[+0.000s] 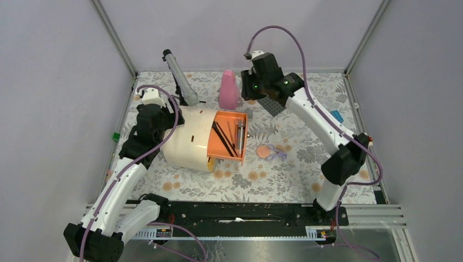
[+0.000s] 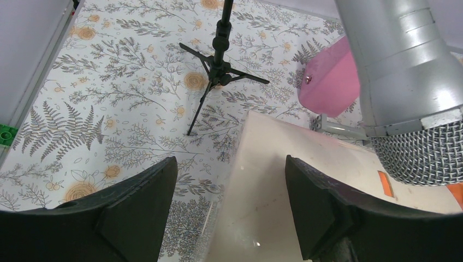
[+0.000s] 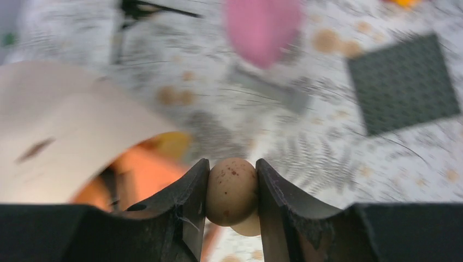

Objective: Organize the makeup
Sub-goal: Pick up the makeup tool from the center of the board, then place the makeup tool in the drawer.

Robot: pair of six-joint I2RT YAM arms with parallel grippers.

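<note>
Egg-shaped object, tan and speckled, between right end effector (image 3: pixel 232 170) fingers.

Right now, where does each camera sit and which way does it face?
Top external: above and behind the bases, looking down on the table; left arm and right arm show.
Left wrist: on left arm, facing the cream case and tripod; left gripper shows.
Right wrist: on right arm, facing down over the table; right gripper holds the tan egg-shaped object.
Shared: pink bottle in all three views.

Pink cone bottle (image 1: pixel 229 90) near grey microphone (image 1: pixel 180 82); dark studded plate (image 1: pixel 273 106); green brick (image 1: pixel 116 136) far left
</note>
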